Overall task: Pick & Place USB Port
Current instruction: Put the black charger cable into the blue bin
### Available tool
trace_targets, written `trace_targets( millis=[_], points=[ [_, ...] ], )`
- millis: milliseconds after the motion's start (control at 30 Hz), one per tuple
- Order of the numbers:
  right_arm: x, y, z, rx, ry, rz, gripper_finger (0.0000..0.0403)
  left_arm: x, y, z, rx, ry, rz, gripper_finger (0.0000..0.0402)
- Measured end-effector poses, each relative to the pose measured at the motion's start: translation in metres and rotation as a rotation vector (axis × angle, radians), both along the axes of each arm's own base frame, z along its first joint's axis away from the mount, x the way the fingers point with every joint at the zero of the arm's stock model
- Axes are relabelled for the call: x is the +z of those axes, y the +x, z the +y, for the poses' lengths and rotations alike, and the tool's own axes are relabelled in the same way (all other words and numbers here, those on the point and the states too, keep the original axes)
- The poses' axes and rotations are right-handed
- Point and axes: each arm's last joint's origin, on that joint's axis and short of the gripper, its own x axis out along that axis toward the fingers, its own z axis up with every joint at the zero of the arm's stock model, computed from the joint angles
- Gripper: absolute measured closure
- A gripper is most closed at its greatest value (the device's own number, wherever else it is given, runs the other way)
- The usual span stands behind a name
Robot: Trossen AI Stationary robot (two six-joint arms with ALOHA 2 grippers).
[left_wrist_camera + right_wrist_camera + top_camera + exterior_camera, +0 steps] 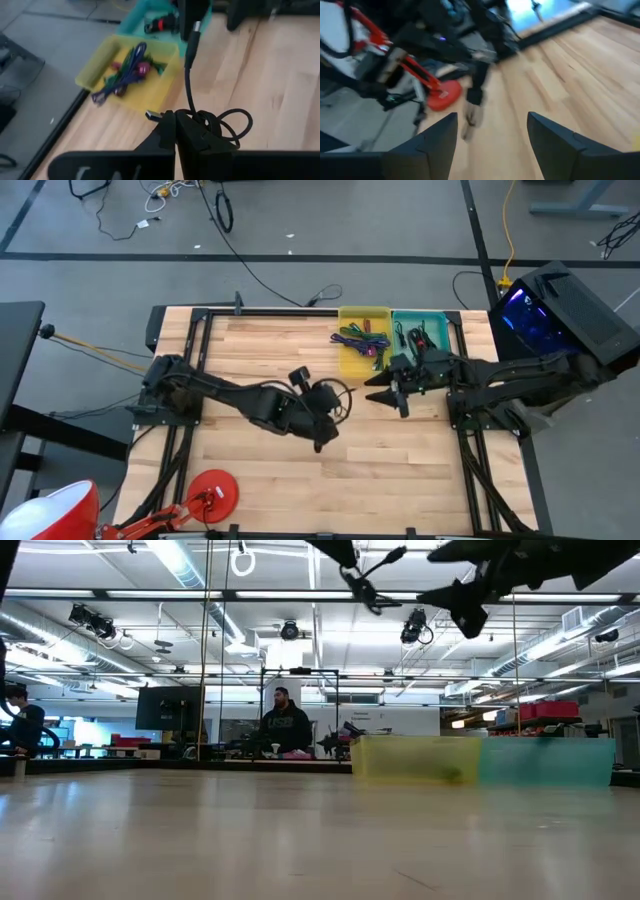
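A black USB cable (220, 125), wound in a loose coil, hangs from my left gripper (175, 122) over the middle of the wooden table (400, 480). In the high view the left gripper (325, 402) is shut on the cable (343, 394). One silver plug (152, 116) sticks out beside the fingers. The other cable end (194, 37) reaches toward my right gripper (385, 392), which stands open just in front of the bins. In the right wrist view the right gripper (492, 135) has nothing between its fingers and faces a cable plug (471, 112). My left gripper pinches the cable's coiled bundle (200, 125) between its two fingers. The fingers slant downward, pointing toward the table's far right. The coil hangs clear of the table, with a loop (240, 127) and both plug ends free.
A yellow bin (352, 358) with coloured cables and a teal bin (440, 322) with dark cables stand side by side at the far edge. A red round lamp base (213, 493) sits near the front left. People show in the room behind the table.
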Motion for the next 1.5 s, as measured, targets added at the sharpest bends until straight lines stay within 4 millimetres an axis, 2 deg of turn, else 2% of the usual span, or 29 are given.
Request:
trace_targets(
  millis=[133, 367, 700, 833, 1033, 1333, 1433, 1500],
  points=[
    [-0.002, 0.011, 0.004, 0.027, 0.0, -0.064, 0.0163, 0.005, 0.007, 0.005, -0.033, 0.032, -0.033, 0.0401],
    [-0.013, 0.028, 0.006, 0.037, -0.003, -0.071, 0.0163, 0.008, 0.014, 0.016, -0.041, 0.063, -0.05, 0.0401],
    [-0.018, 0.04, 0.006, 0.011, -0.042, -0.117, 0.017, 0.014, 0.022, 0.019, -0.083, 0.056, -0.107, 0.0401],
    [-0.022, 0.041, 0.003, -0.112, -0.08, -0.084, 0.0218, 0.015, 0.023, 0.019, -0.085, 0.056, -0.122, 0.04],
    [-0.022, 0.04, 0.005, -0.029, -0.031, -0.081, 0.0292, 0.014, 0.022, 0.019, -0.085, 0.06, -0.104, 0.04],
    [-0.021, 0.04, 0.01, 0.08, -0.105, -0.103, 0.0347, 0.014, 0.023, 0.018, -0.115, 0.031, -0.109, 0.04],
    [-0.023, 0.04, 0.009, 0.053, -0.137, -0.083, 0.0385, 0.014, 0.022, 0.018, -0.119, 0.028, -0.105, 0.0398],
    [-0.025, 0.039, 0.008, 0.019, -0.147, -0.059, 0.0389, 0.013, 0.023, 0.018, -0.12, 0.028, -0.099, 0.0396]
  ],
)
